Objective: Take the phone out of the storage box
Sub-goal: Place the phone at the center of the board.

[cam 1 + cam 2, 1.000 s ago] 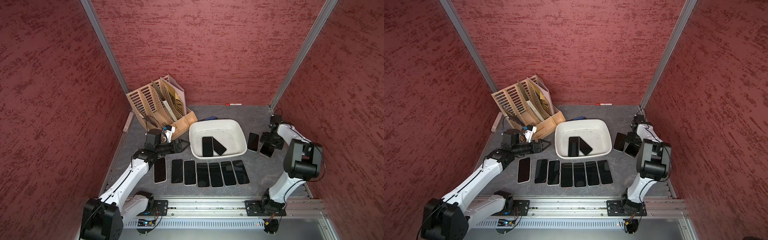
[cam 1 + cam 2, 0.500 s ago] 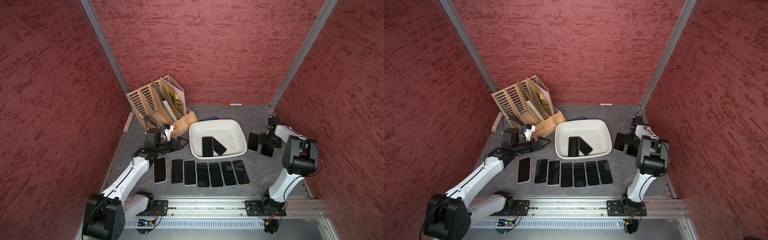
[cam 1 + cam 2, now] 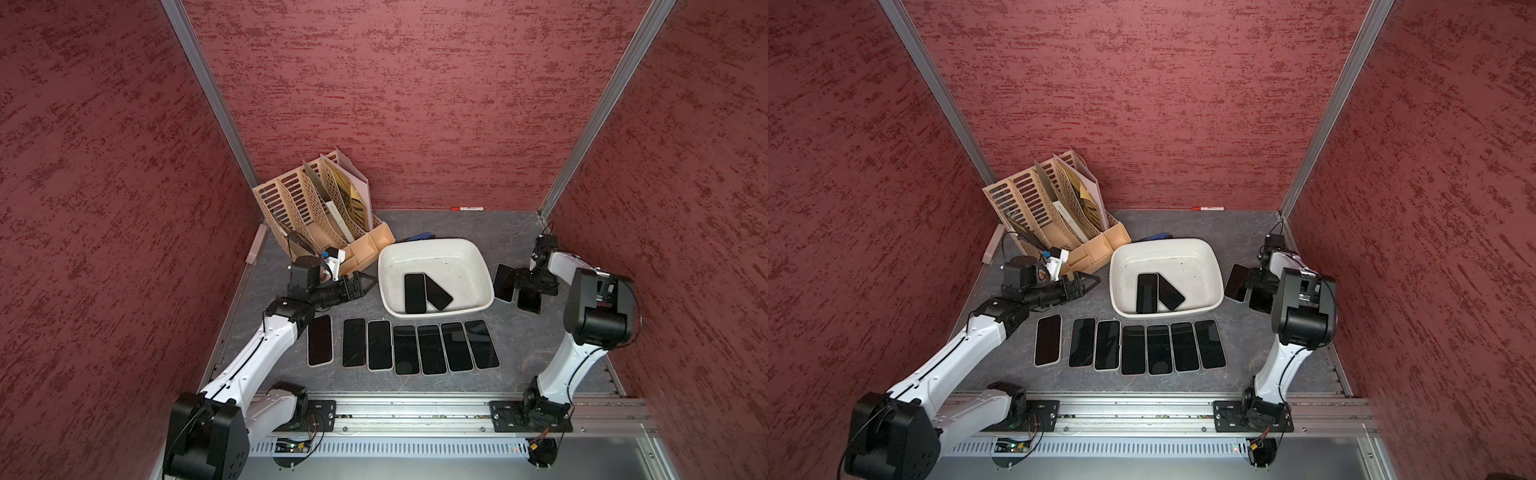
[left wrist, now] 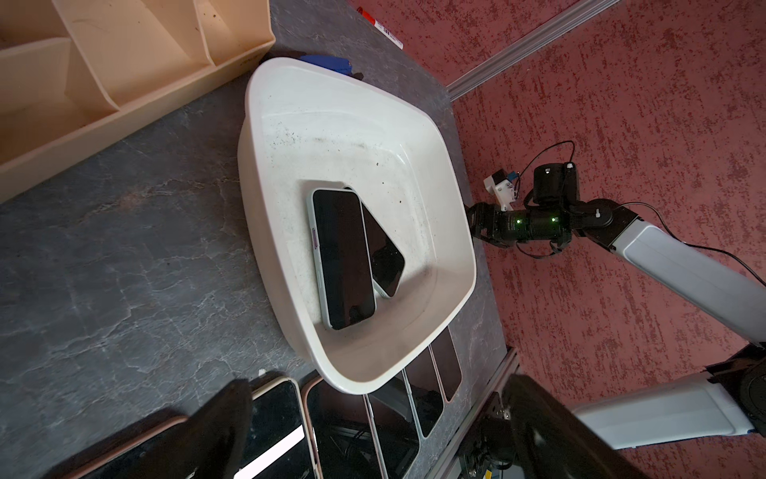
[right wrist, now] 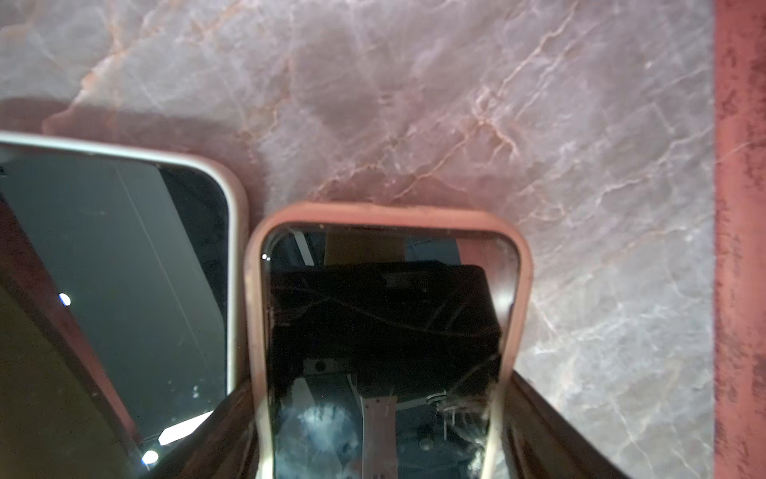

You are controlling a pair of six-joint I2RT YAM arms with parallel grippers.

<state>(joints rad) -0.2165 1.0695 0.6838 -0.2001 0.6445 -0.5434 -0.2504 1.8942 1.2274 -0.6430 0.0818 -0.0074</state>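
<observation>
While the right gripper [image 5: 381,377] is working near the right edge of the tabletop [image 3: 457,224], I am reading this as the set-down part of one removal. Its fingers are pressing on both long sides of a pink-cased phone [image 5: 385,311], gripping it across its width, just outside the storage box [image 3: 432,241]. That phone is resting on the surface. It is sitting just beside a white-edged phone [image 5: 124,269], their long edges almost touching.

The storage box is sitting around the middle of the tabletop, and two phones are lying inside it. An upper phone [image 4: 342,257] is lying face up across part of a lower phone [image 4: 387,257], which is angling out from beneath it. A row of seven phones [image 3: 430,349] is lying between the box and the front edge, so I am judging the job as mostly done.

The left gripper [image 3: 370,286] is hovering with its jaws wide apart and nothing between them. It is just beside the box's left wall, in front of the file organizer [image 3: 316,216] in the back-left corner.

For the next move I am counting on the right jaws letting go without nudging the neighbour. Then I am planning on the left gripper going over the rim for the upper phone first. Propped partly on the lower one, it is probably offering a raised edge, so I am expecting a low pinch across its long sides to work.
</observation>
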